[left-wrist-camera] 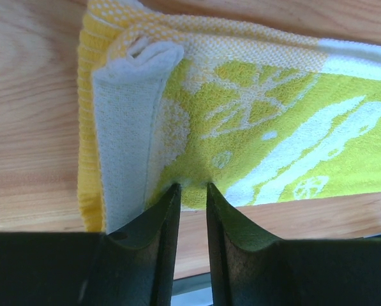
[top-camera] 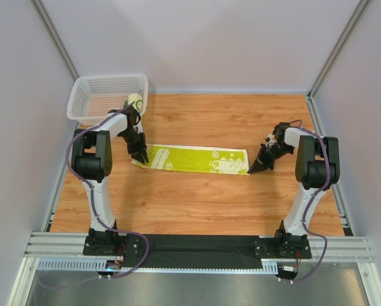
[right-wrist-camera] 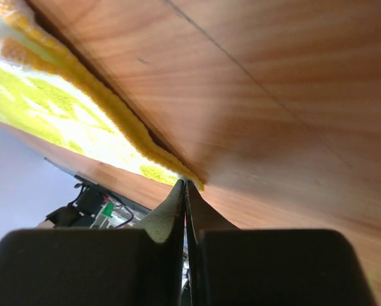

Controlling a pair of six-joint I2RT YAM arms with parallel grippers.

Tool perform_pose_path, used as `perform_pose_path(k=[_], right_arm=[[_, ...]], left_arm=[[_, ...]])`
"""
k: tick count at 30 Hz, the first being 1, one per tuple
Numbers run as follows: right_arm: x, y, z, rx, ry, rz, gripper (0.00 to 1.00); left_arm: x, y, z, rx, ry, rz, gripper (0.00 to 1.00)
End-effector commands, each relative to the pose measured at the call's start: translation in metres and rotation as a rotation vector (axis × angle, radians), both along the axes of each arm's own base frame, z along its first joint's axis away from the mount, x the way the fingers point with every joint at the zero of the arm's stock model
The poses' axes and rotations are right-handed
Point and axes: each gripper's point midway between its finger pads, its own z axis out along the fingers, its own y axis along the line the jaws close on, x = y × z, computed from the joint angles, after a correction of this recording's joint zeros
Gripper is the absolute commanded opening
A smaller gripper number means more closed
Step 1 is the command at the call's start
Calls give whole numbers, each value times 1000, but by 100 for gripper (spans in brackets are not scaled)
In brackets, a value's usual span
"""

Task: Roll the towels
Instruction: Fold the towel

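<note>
A long lime-yellow towel (top-camera: 196, 159) lies flat across the middle of the wooden table. Its left end is turned over into a short fold (left-wrist-camera: 123, 146) with the white underside up. My left gripper (top-camera: 139, 158) stands on that end. In the left wrist view its jaws (left-wrist-camera: 191, 187) are a little apart, and their tips touch the towel's (left-wrist-camera: 260, 127) near edge with only cloth and wood showing in the gap. My right gripper (top-camera: 251, 171) is shut, its tip (right-wrist-camera: 185, 183) touching the towel's (right-wrist-camera: 82, 121) right near corner. A rolled towel (top-camera: 134, 100) sits in the basket.
A white mesh basket (top-camera: 88, 102) stands at the back left corner, just behind the left arm. Grey walls close the table on three sides. Bare wood (top-camera: 196, 204) lies in front of the towel.
</note>
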Motion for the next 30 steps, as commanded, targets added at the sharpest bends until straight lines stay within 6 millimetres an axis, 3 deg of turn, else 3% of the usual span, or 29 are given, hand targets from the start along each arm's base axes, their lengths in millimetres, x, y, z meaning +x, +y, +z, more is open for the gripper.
perform_pose_path(k=[1, 5, 8, 12, 13, 14, 17, 18, 20, 22, 26, 30], right_arm=[[-11, -33, -5, -222, 26, 18, 0], [-13, -59, -3, -373, 23, 0, 0], [-4, -63, 7, -379, -6, -13, 0], [7, -65, 35, -389, -75, -25, 4], [8, -61, 42, -369, -91, -31, 10], [9, -58, 51, -352, -119, -40, 25], [9, -29, 67, -177, -167, -45, 44], [1, -20, 68, -125, -163, -46, 50], [1, 2, 77, 8, -200, -57, 52], [-4, 15, 78, 63, -234, -53, 53], [-13, 38, 66, 88, -209, -15, 52], [-7, 45, 52, 117, -193, -33, 50]], left_arm=[[8, 20, -8, 85, -19, -12, 30], [8, 19, -6, 80, -20, -9, 30], [7, 15, 4, 61, -25, 1, 31], [3, 10, 25, 44, -53, 20, 45], [4, 10, 34, 41, -74, 21, 54], [3, 9, 39, 38, -75, 23, 58], [6, 7, 57, 22, -119, 26, 70], [6, 6, 62, 17, -124, 27, 72], [11, 3, 79, -6, -167, 28, 78], [13, 0, 93, -22, -204, 34, 90], [13, 0, 110, -26, -247, 39, 91], [5, 7, 117, 6, -262, 39, 91]])
